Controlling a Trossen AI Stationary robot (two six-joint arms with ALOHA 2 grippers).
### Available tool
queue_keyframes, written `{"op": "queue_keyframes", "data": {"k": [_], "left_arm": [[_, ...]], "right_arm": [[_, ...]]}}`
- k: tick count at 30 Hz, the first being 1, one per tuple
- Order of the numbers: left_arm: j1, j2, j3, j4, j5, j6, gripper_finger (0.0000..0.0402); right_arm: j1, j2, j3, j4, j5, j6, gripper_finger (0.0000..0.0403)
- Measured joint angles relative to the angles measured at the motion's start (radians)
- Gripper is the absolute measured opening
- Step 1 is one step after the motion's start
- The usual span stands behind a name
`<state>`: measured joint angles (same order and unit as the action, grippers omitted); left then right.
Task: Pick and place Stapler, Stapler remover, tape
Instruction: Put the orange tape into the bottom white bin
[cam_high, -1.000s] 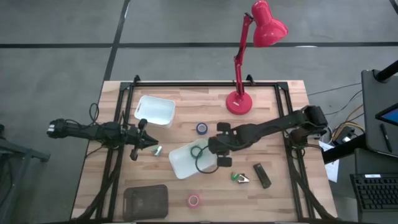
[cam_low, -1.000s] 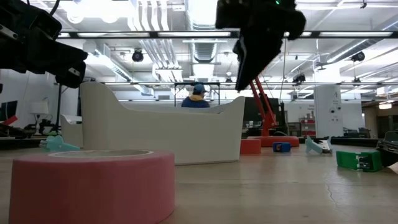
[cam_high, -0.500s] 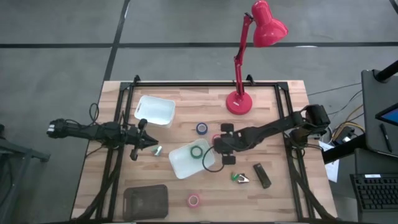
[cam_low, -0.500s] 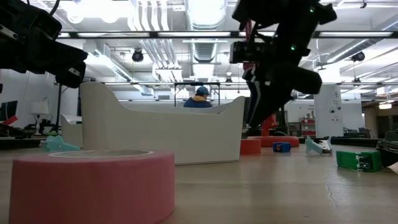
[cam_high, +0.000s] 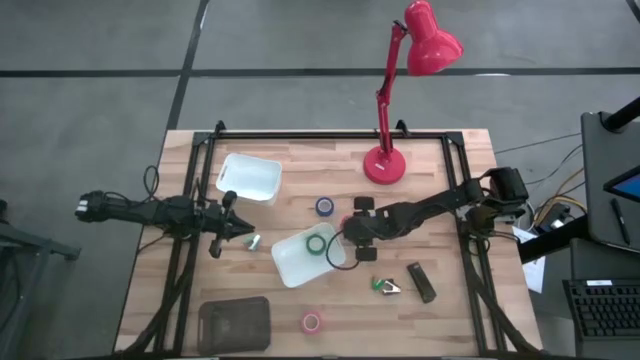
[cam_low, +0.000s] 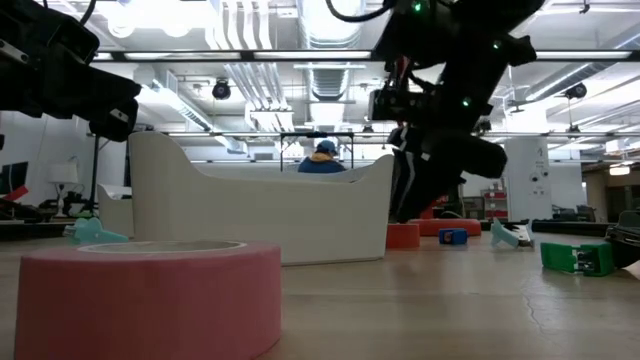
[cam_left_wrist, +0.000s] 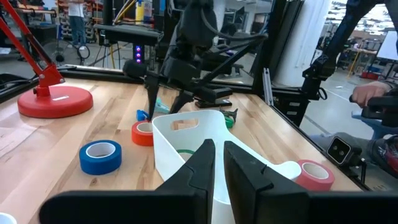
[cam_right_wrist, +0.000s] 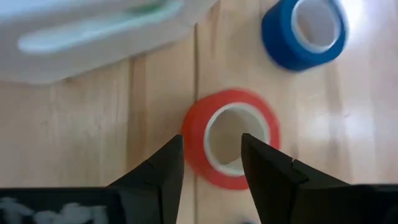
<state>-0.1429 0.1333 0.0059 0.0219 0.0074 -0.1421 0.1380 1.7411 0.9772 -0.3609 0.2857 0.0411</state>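
Observation:
My right gripper (cam_right_wrist: 211, 140) is open and points steeply down over a red tape roll (cam_right_wrist: 230, 138), one finger on either side of the roll's near wall; whether it touches the roll I cannot tell. The roll lies flat on the table beside a white bin (cam_high: 300, 262) that holds a green tape roll (cam_high: 317, 244). A blue tape roll (cam_high: 325, 206) lies beyond them. The black stapler (cam_high: 421, 282) and the green stapler remover (cam_high: 383, 286) lie toward the near right, and a pink tape roll (cam_high: 311, 321) sits near the front edge. My left gripper (cam_high: 238, 229) waits shut at the left.
A second white bin (cam_high: 248, 178) stands at the far left and a dark tray (cam_high: 235, 325) at the near left. A red desk lamp's base (cam_high: 383, 166) sits at the far edge. A small teal piece (cam_high: 252, 241) lies by my left gripper.
My right gripper has come down from above the white bin's right end and shifted a little toward the far edge, ending low over the red tape roll. The green tape roll stays in the bin.

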Motion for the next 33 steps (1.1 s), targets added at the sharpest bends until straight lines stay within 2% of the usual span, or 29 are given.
{"op": "queue_keyframes", "data": {"k": [13, 33], "left_arm": [[0.000, 0.000, 0.000, 0.000, 0.000, 0.000, 0.0039], [0.000, 0.000, 0.000, 0.000, 0.000, 0.000, 0.0039]], "right_arm": [[-0.033, -0.001, -0.059, 0.069, -0.053, 0.035, 0.0123], [-0.041, -0.002, -0.051, 0.053, -0.081, 0.064, 0.0029]]}}
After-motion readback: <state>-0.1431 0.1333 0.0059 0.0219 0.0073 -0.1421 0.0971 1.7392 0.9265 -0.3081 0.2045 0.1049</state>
